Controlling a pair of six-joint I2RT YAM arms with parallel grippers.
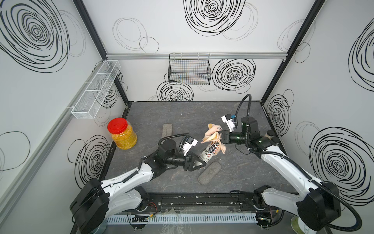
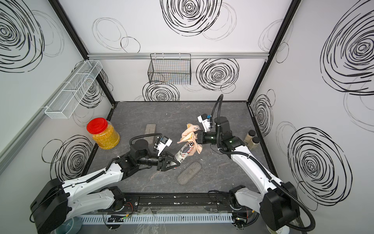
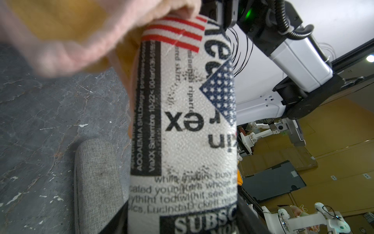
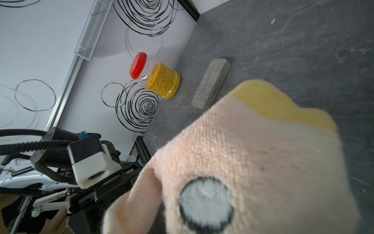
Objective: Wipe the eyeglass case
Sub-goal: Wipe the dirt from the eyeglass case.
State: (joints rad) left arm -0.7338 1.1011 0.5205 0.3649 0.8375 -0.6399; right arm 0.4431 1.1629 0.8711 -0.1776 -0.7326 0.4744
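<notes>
**A:** where's the eyeglass case rn?

**B:** the printed case [image 1: 210, 151] [image 2: 185, 151] (newsprint + flag pattern) is hanging tilted in the air over the middle of the table [image 1: 153, 182]. The left gripper [image 1: 201, 163] [image 2: 174, 162] is clamping its lower end, jaws pressed onto it. In the left wrist view the frame edge is cutting that end off, so the contact is only partly showing there.

**A:** and the right arm?

**B:** the right gripper [image 1: 220, 137] [image 2: 197, 137] is pinching a peach cloth [image 1: 211, 134] [image 4: 253, 162], which is draping over the case's upper end and touching it. The fingertips are sitting buried in the fabric. The right wrist view is mostly blurry cloth, which is blocking the case completely.

**A:** other stuff?

**B:**
- A grey oval case [image 1: 209, 173] [image 3: 97, 182] is lying flat near the left gripper.
- A grey flat case [image 1: 167, 129] [image 4: 211, 83] is lying farther back, w/ the left arm's cable crossing in front of it.
- A red-lidded jar [image 1: 123, 133] is standing by the left wall.
- Two bottles [image 2: 252, 139] are half hiding behind the right arm, too small to make out.
</notes>
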